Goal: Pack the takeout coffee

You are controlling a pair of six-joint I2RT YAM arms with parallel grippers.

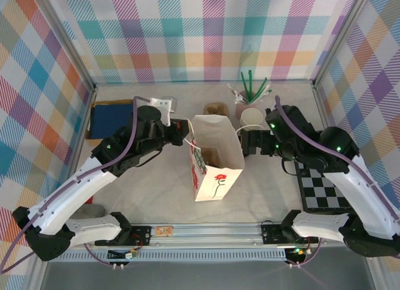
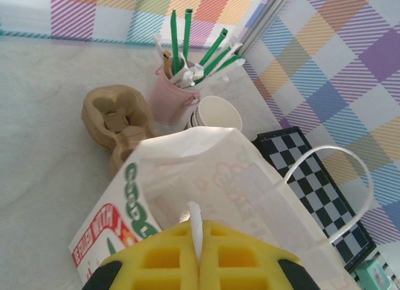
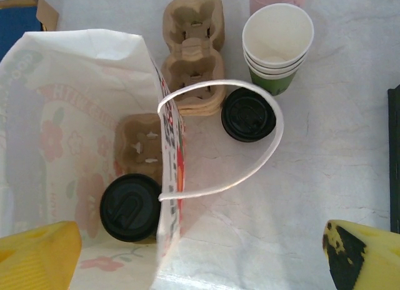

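Sitting inside the white paper bag (image 1: 219, 172) at the centre of the top view, the takeout coffee (image 3: 131, 207) is resting in one socket of a cardboard carrier (image 3: 145, 146), at the lower left of the right wrist frame. Its long axis is standing vertical, with the black lid facing up toward the bag's open mouth; the cup wall beneath is hidden. The right tool (image 3: 200, 243) is hovering above with its fingers spread wide, one yellow finger over the bag's interior just below the lid in frame, the other over the tabletop (image 3: 325, 171), making the right arm the nearer one. The left tool (image 2: 199, 240) is pinching shut on the bag's white handle strip. By my judgement the coffee is looking packed, and any exit is running straight up along the cup's axis. A second black lid (image 3: 248, 114) is lying outside, beside the stacked cups (image 3: 277, 37)
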